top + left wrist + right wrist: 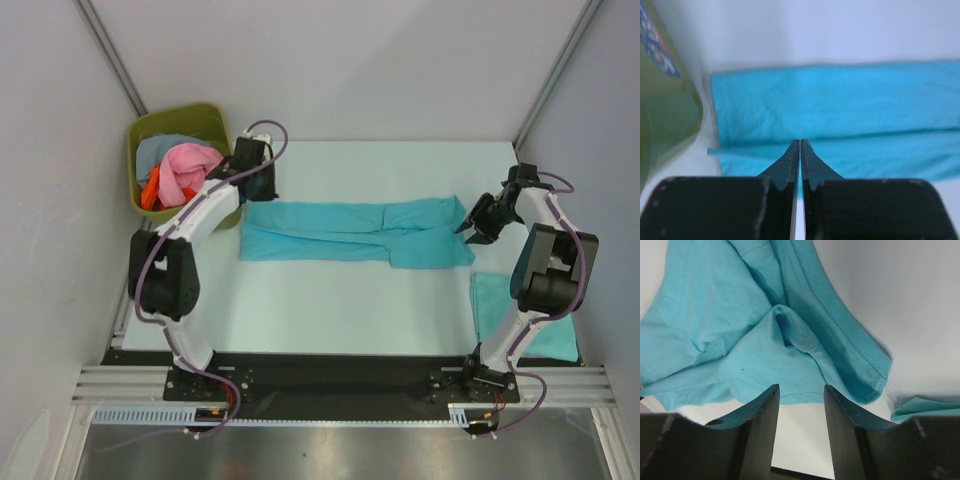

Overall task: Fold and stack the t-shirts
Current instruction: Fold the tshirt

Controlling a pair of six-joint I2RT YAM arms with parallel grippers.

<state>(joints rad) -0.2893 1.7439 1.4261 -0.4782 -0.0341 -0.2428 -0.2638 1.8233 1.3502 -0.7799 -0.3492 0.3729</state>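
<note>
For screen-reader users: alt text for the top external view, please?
A teal t-shirt folded into a long strip lies across a pale table, the left gripper at its left end and the right gripper at its right. An olive bin of clothes stands back left; a second teal shirt lies front right.

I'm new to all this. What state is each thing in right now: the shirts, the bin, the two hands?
Long t-shirt: lying flat, folded lengthwise into a strip.
Second t-shirt: folded, partly hidden behind the right arm.
Green bin: upright, full of clothes.
Left hand: shut, at the strip's bin-side end.
Right hand: open, at the collar end, holding nothing.
</note>
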